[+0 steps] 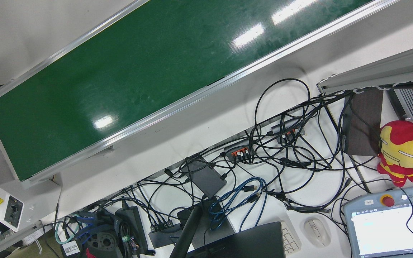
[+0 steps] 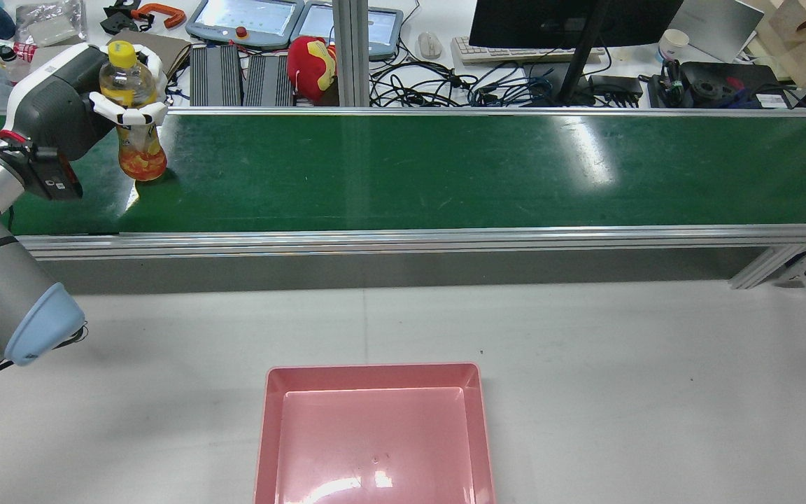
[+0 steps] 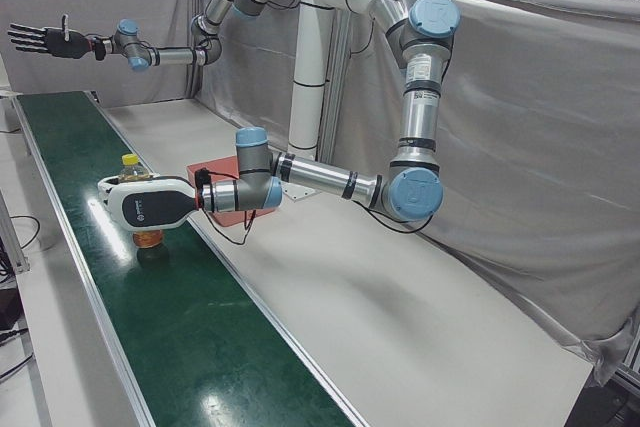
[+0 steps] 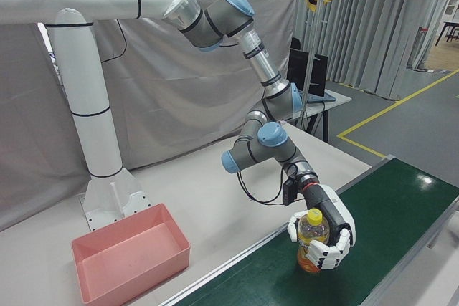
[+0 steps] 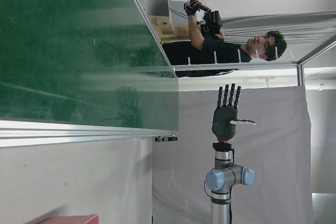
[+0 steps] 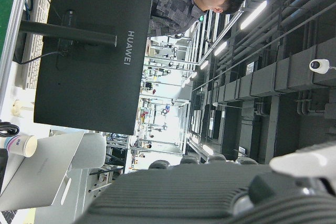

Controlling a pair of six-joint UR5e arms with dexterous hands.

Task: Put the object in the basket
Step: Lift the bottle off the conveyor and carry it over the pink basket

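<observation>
Rear view, catalogued from frame left to frame right.

Upper left: left hand [image 2: 78, 94], grey and white shell, fingers [image 2: 126, 112] wrapped round a bottle [image 2: 133, 115]. The bottle has a yellow cap and orange contents; it stands upright with its base at the surface of the green conveyor belt [image 2: 445, 168], whether touching cannot be told. The right-front view shows the same grasp at lower right of frame: left hand [image 4: 324, 231], white fingers [image 4: 323, 252] closed round the bottle [image 4: 310, 240].

Centre, full width: conveyor belt, aluminium-railed, glossy.

Lower centre: pink basket [image 2: 375, 378], rectangular, on the white table [image 2: 620, 392], well apart from the bottle and near the bottom edge.

Upper centre to upper right, behind the belt: red and yellow plush toy [image 2: 312, 63], a tangle of black cables [image 2: 438, 87], a dark monitor [image 2: 571, 21].

Left-front view, upper left corner: right hand [image 3: 45, 40], raised high, fingers [image 3: 20, 37] spread and straight, holding nothing. It also shows in the left hand view, lower right of centre: right hand [image 5: 226, 114].
</observation>
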